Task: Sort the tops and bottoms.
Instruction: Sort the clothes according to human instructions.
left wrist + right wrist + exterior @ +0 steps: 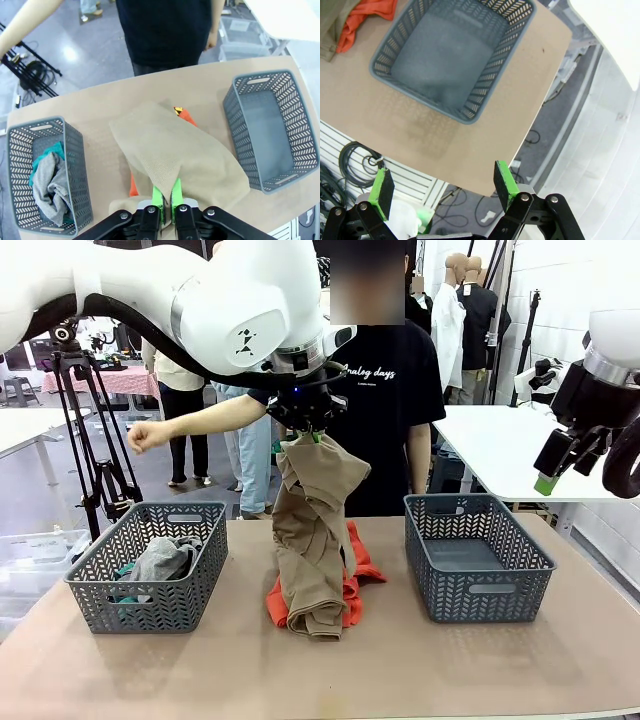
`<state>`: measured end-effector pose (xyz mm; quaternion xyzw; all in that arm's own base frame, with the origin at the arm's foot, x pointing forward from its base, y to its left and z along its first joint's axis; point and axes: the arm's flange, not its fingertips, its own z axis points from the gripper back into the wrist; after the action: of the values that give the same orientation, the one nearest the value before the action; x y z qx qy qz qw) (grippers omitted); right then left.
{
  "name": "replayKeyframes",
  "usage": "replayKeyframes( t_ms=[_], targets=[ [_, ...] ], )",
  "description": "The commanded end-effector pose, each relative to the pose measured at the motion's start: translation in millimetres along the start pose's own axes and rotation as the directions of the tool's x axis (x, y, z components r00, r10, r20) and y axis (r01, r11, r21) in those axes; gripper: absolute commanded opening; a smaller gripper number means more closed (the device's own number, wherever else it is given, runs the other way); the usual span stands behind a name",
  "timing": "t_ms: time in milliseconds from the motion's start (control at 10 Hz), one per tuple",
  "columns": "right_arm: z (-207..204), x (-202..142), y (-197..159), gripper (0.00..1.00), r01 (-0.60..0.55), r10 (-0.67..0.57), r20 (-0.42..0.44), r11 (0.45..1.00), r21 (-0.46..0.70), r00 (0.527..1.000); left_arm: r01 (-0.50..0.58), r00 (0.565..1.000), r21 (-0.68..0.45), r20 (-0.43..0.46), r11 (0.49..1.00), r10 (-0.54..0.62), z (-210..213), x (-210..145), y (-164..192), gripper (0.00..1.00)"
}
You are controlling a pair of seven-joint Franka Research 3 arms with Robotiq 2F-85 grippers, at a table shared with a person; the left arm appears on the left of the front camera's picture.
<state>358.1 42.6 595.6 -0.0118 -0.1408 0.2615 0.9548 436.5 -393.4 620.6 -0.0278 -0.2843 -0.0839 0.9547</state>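
Where the khaki hangs: the khaki drops straight below the left tool, over mid-bench, between the two baskets.
Left tool: clamped on the khaki's top edge, green pads pressed together with cloth between them, raised well above the bench.
Khaki, lower end: bunched on the bench, lying over the orange.
Orange: flat on the bench at the middle, sticking out from under the khaki on both sides, more toward the right basket.
Left basket: holds the grey on top of the teal; apart from the khaki by a strip of bare bench.
Right basket: its floor is fully in sight; near the bench's right edge, with bare bench between it and the orange.
Right tool: jaws spread wide with nothing between them, held high, outside the bench's right edge, well apart from the clothes.
Open room: a wide bare band of bench along the near edge, in front of both baskets.
Far edge: a person stands right behind the khaki, one arm stretched toward the left basket's side, hand in a fist.
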Motion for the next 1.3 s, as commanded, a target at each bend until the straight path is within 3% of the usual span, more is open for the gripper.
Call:
replayKeyframes(
  t_ms=[0, 1200],
  targets=[
    [0.2, 0.1, 0.1, 1.0, 0.007, -0.007, -0.012, 1.0, -0.006, 1.0, -0.017, 1.0, -0.013, 0.013, 1.0, 0.017, 1.7, -3.5, 2.6, 0.0],
    [0.2, 0.1, 0.1, 1.0, 0.007, -0.007, -0.012, 1.0, -0.006, 1.0, -0.017, 1.0, -0.013, 0.013, 1.0, 0.017, 1.7, -3.5, 2.6, 0.0]
  ],
)
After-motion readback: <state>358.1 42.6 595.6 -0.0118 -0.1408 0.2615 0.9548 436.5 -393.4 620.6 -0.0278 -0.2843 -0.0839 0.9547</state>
